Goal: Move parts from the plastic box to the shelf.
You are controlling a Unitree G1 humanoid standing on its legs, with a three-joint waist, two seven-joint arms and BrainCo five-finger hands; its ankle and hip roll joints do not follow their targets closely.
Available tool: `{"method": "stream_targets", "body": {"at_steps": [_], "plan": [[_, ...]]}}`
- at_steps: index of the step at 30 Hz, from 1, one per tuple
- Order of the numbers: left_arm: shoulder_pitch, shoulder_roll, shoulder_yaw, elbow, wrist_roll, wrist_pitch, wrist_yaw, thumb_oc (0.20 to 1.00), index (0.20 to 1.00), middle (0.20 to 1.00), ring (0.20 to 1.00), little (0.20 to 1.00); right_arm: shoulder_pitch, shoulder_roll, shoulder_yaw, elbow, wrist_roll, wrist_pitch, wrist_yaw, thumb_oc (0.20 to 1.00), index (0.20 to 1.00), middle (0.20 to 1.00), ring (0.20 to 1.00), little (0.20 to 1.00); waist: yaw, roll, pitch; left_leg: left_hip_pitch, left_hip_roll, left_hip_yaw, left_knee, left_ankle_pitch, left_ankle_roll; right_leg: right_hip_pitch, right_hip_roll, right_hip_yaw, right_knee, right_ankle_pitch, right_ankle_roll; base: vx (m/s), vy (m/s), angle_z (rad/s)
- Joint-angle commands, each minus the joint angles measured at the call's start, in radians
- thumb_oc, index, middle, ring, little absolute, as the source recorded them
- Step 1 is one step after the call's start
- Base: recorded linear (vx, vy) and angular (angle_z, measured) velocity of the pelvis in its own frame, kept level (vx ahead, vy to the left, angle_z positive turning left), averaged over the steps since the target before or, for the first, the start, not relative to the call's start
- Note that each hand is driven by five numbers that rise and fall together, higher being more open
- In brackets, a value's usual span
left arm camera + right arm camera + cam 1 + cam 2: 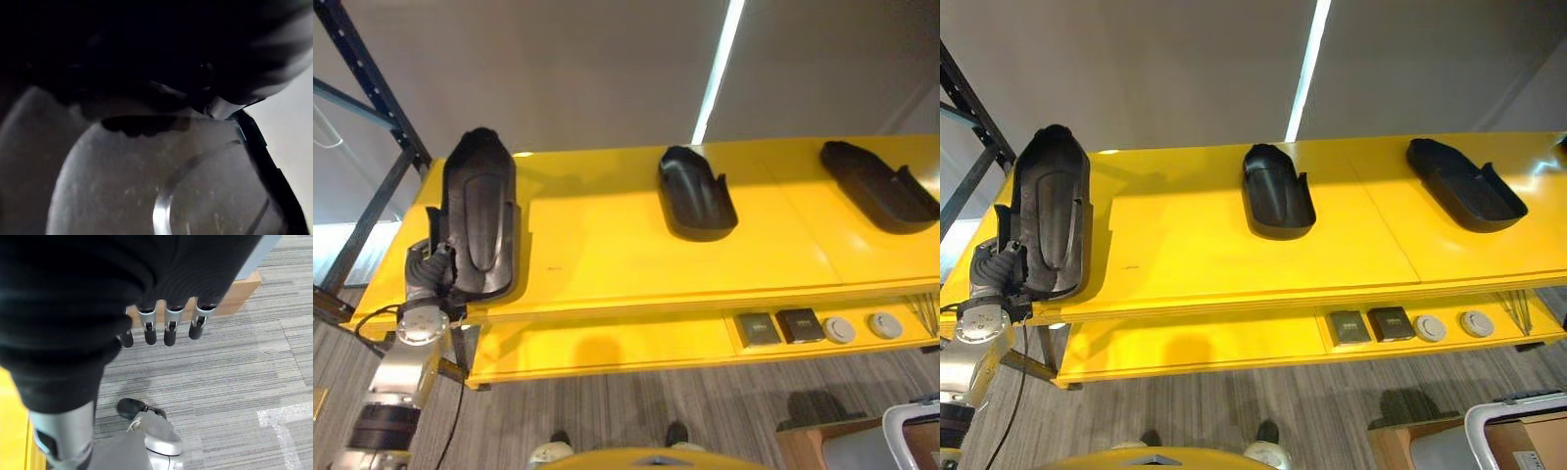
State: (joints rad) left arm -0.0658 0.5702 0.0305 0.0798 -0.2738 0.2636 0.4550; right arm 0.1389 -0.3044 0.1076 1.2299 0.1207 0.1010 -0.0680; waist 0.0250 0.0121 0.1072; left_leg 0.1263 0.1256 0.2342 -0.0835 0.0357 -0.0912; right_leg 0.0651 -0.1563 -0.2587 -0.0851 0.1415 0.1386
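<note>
Nearest the robot, the right hand hangs over the grey carpet with its fingers straight and relaxed, holding nothing. At the lower right of the head views stands the plastic box, with a brown carton beside it.

Further up, the left hand is raised to the front left corner of the yellow shelf and is against the near end of a black part that is held lengthwise above the shelf top. The fingers appear to be wrapped on the part's lower edge, though they are largely hidden, so the exact hold cannot be told for sure.

Farther along the shelf, a second black part sits near the middle and a third part toward the right end.

The step in hand looks like setting the part down. To do it well, the part should lie flat and fully on the shelf, clear of the front edge, before the fingers let go.
</note>
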Motion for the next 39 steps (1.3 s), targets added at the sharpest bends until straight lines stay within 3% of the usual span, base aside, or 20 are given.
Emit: {"method": "stream_targets", "body": {"at_steps": [1, 5, 9, 10, 14, 24, 34, 36, 37, 39], "plan": [[-0.224, 0.090, -0.037, 0.169, 0.036, 0.065, 0.026, 0.200, 0.200, 0.200, 0.200, 0.200, 0.009, -0.008, 0.057, -0.027, -0.008, 0.041, 0.019, 1.000, 1.000, 1.000, 1.000, 1.000, -0.036, 0.000, -0.008, -0.048, 0.007, 0.005, 0.043, -0.050, 0.040, -0.016, -0.012, 0.070, 0.070, -0.123, 0.032, 0.09, -0.040, -0.01], [-0.387, 0.092, -0.124, 0.524, 0.011, 0.114, -0.001, 0.200, 0.200, 0.200, 0.200, 0.200, 0.004, -0.026, 0.096, -0.039, -0.037, 0.058, 0.039, 1.000, 1.000, 1.000, 1.000, 1.000, -0.088, 0.019, -0.016, -0.043, 0.014, 0.033, 0.046, -0.048, 0.036, -0.029, -0.005, 0.097, 0.080, -0.130, 0.033, 0.07, -0.001, -0.11], [-0.477, 0.084, -0.149, 0.706, 0.005, 0.139, -0.005, 0.200, 0.200, 0.200, 0.200, 0.200, -0.007, -0.040, 0.115, -0.038, -0.054, 0.067, 0.048, 1.000, 1.000, 1.000, 1.000, 1.000, -0.119, 0.030, -0.016, -0.048, 0.016, 0.049, 0.050, -0.049, 0.034, -0.045, -0.002, 0.118, 0.089, -0.134, 0.033, 0.03, 0.021, -0.19], [-0.522, 0.092, -0.173, 0.780, 0.009, 0.169, -0.018, 0.200, 0.200, 0.200, 0.200, 0.200, -0.018, -0.050, 0.126, -0.031, -0.059, 0.072, 0.047, 1.000, 1.000, 1.000, 1.000, 1.000, -0.137, 0.036, -0.011, -0.052, 0.018, 0.058, 0.054, -0.050, 0.034, -0.056, -0.001, 0.130, 0.094, -0.137, 0.033, 0.00, 0.032, -0.11], [-0.587, 0.121, -0.216, 0.898, 0.053, 0.161, -0.034, 0.200, 0.200, 0.200, 0.200, 0.200, -0.042, -0.081, 0.135, -0.010, -0.065, 0.067, 0.054, 1.000, 1.000, 1.000, 1.000, 1.000, -0.165, 0.045, 0.000, -0.069, 0.016, 0.069, 0.060, -0.051, 0.033, -0.079, 0.002, 0.155, 0.095, -0.137, 0.029, -0.01, 0.035, -0.18], [-0.680, 0.185, -0.318, 0.958, 0.197, 0.231, -0.169, 0.200, 0.200, 0.200, 0.200, 0.200, -0.037, -0.105, 0.130, -0.016, -0.088, 0.051, 0.072, 1.000, 1.000, 1.000, 1.000, 1.000, -0.198, 0.051, 0.005, -0.063, 0.016, 0.089, 0.061, -0.054, 0.032, -0.079, 0.005, 0.182, 0.086, -0.136, 0.028, 0.02, 0.012, -0.07], [-0.671, 0.180, -0.334, 1.020, 0.161, 0.287, -0.217, 0.200, 0.200, 0.200, 0.200, 0.200, -0.053, -0.113, 0.131, -0.005, -0.107, 0.047, 0.081, 1.000, 1.000, 1.000, 1.000, 1.000, -0.197, 0.054, 0.008, -0.052, 0.013, 0.092, 0.058, -0.056, 0.033, -0.064, 0.003, 0.182, 0.076, -0.136, 0.027, 0.00, 0.006, -0.03], [-0.665, 0.175, -0.332, 1.030, 0.143, 0.293, -0.220, 0.347, 0.347, 0.347, 0.347, 0.347, -0.057, -0.113, 0.134, -0.004, -0.111, 0.045, 0.082, 1.000, 1.000, 1.000, 1.000, 1.000, -0.195, 0.054, 0.008, -0.051, 0.013, 0.091, 0.057, -0.056, 0.033, -0.061, 0.002, 0.181, 0.074, -0.137, 0.027, 0.00, 0.000, 0.00], [-0.658, 0.172, -0.328, 1.047, 0.140, 0.304, -0.239, 0.200, 0.200, 0.200, 0.200, 0.200, -0.063, -0.112, 0.135, -0.003, -0.112, 0.044, 0.083, 1.000, 1.000, 1.000, 1.000, 1.000, -0.193, 0.057, 0.007, -0.047, 0.012, 0.090, 0.056, -0.056, 0.033, -0.057, 0.001, 0.180, 0.073, -0.137, 0.027, 0.00, 0.000, 0.00], [-0.650, 0.167, -0.327, 1.055, 0.136, 0.312, -0.243, 0.200, 0.200, 0.200, 0.200, 0.200, -0.066, -0.110, 0.136, -0.003, -0.112, 0.045, 0.083, 1.000, 1.000, 1.000, 1.000, 1.000, -0.191, 0.058, 0.006, -0.047, 0.011, 0.089, 0.055, -0.056, 0.034, -0.056, 0.001, 0.179, 0.072, -0.137, 0.027, 0.00, 0.000, 0.00]]}}
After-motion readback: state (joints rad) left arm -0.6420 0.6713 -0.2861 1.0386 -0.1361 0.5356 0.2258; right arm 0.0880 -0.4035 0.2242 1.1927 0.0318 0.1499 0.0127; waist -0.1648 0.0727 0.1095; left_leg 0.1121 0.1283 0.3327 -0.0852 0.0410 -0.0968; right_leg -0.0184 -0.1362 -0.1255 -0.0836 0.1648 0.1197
